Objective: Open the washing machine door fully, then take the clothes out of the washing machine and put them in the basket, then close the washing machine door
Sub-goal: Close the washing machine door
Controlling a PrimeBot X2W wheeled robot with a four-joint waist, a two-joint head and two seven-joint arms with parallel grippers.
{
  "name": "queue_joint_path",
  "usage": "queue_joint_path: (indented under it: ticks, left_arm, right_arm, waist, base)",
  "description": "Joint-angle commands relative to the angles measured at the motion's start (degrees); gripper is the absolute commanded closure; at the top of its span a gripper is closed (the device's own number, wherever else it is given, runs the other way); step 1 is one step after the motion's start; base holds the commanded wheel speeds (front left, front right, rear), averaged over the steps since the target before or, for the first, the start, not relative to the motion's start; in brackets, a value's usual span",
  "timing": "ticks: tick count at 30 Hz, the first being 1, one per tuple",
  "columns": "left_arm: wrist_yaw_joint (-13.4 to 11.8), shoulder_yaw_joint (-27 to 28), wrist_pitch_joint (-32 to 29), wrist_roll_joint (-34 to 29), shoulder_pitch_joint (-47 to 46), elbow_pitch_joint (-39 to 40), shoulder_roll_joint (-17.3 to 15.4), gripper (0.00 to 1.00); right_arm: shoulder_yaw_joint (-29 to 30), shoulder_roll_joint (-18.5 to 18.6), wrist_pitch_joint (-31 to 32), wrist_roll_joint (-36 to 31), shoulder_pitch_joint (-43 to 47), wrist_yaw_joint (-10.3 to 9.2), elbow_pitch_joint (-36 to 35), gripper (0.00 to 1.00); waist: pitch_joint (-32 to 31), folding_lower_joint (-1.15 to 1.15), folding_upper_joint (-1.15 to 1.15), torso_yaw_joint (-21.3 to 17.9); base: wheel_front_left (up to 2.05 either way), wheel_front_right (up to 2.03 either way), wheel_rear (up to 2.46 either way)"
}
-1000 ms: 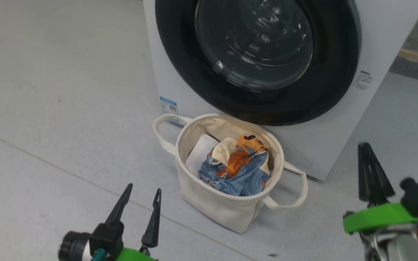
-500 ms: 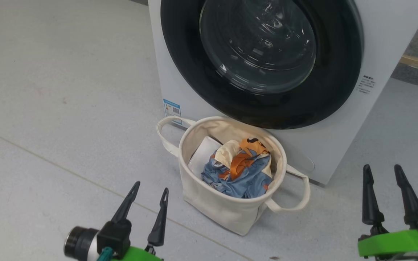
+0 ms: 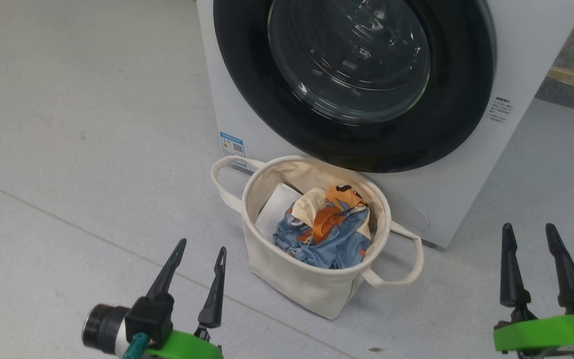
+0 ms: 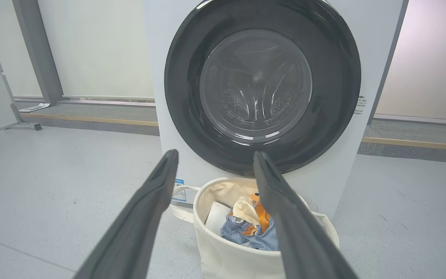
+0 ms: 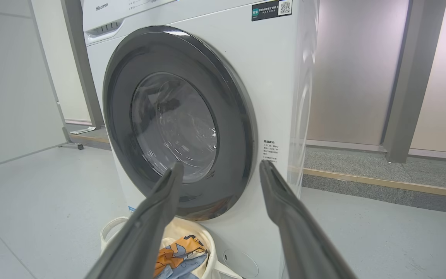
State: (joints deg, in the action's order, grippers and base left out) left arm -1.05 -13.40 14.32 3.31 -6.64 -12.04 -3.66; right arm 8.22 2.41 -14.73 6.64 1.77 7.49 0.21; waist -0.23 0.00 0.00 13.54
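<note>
The washing machine [image 3: 521, 55] [image 4: 157, 58] [image 5: 277, 97] is a white box whose round black-rimmed door [image 3: 354, 80] [image 4: 261, 83] [image 5: 180, 120] lies flat against its front. Just before it stands the cream basket [image 3: 297, 279] [image 4: 227, 255] [image 5: 207, 248], holding the blue, orange and cream clothes [image 3: 329, 229] [image 4: 252, 228] [image 5: 180, 255]. My left gripper [image 3: 202, 244] [image 4: 215, 157] hovers open, left of the basket, with nothing between its fingers. My right gripper [image 3: 528, 229] [image 5: 219, 168] is open and empty, low at the right, short of the machine's right corner.
A flat white sheet [image 3: 274, 209] lies in the basket beside the clothes. Grey floor [image 3: 68, 149] spreads to the left and front. A raised kerb with a wooden strip [image 5: 381, 182] runs behind the machine, and pale wall panels [image 5: 350, 69] stand beyond it.
My right gripper has gone from shut to open and shifted a little at the right. The left gripper, basket and clothes stay as they were; the camera shifted slightly.
</note>
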Motion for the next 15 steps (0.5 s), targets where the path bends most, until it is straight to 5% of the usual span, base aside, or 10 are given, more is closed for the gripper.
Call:
queue_joint_path:
  ticks: [1,15]
  left_arm:
    - [-0.5,2.4,0.7,0.0,-2.2,2.2,0.2,0.0]
    - [-0.9,2.7,0.7,-1.3,-2.8,1.9,0.0,0.0]
  right_arm:
    - [-1.0,0.5,-0.3,0.2,-0.7,0.0,-2.0,0.0]
    - [-1.9,0.5,-0.3,0.3,-2.2,0.0,-1.4,0.0]
  waist:
    - [0.2,0.0,0.0,-0.1]
    - [1.2,0.0,0.0,-1.2]
  base:
    - [0.0,0.0,0.0]
    - [0.0,0.0,0.0]
